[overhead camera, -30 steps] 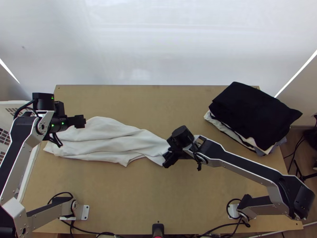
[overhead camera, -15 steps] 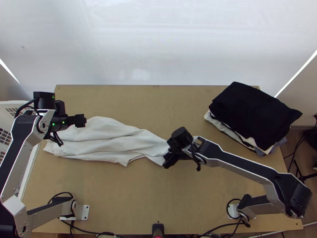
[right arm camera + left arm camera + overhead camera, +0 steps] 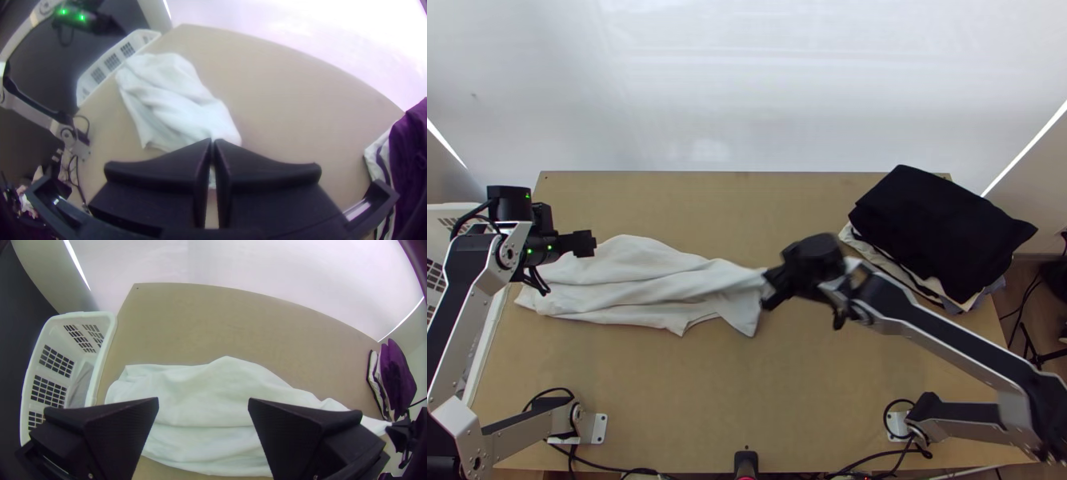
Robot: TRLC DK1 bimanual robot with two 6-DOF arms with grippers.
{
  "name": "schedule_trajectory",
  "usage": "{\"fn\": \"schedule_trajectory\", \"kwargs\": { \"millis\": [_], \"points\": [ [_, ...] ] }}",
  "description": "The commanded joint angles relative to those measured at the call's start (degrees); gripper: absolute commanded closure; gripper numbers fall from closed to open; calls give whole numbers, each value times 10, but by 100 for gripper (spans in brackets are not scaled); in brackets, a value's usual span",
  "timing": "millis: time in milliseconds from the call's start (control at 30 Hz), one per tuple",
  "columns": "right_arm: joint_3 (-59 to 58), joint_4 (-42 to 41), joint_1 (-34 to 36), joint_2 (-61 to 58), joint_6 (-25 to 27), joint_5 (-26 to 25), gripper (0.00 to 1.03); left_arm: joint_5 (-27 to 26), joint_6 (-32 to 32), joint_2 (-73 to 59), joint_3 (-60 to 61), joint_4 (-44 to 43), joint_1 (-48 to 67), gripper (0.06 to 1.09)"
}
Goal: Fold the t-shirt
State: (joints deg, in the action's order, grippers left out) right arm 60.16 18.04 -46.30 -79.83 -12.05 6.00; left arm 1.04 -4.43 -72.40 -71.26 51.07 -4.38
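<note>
Pinches one end of white t-shirt (image 3: pixel 643 298) with right gripper (image 3: pixel 772 290), near mid-table. Holds left gripper (image 3: pixel 589 243) spread wide above other end. Lies bunched lengthwise, mostly on left half of table (image 3: pixel 699 392).

Clock-face record of items on and around the wooden table (image 3: pixel 787 400), top view.
Noted: at 2 o'clock, stack of folded garments (image 3: pixel 939 228), dark on top, paler layers beneath; at 9 o'clock, white perforated basket (image 3: pixel 106 356), grey cloth (image 3: pixel 81 386) inside; at 12 o'clock, white backdrop (image 3: pixel 747 96) beyond the far edge.
</note>
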Motion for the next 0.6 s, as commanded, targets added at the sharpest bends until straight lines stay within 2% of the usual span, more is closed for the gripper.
{"fn": "schedule_trajectory", "kwargs": {
  "millis": [0,133,400,567],
  "points": [
    [27,9,68,87,-26,-9,100,-2,5,-5,-5,-4,-9,11],
    [0,8,102,93,-26,-9,100,-2,3,-14,-11,-6,-1,11],
    [-53,1,111,95,-43,-9,100,-2,6,-17,-14,-6,4,11],
    [-75,2,111,101,-47,-9,100,-2,34,-20,11,-3,25,11]
  ]
}}
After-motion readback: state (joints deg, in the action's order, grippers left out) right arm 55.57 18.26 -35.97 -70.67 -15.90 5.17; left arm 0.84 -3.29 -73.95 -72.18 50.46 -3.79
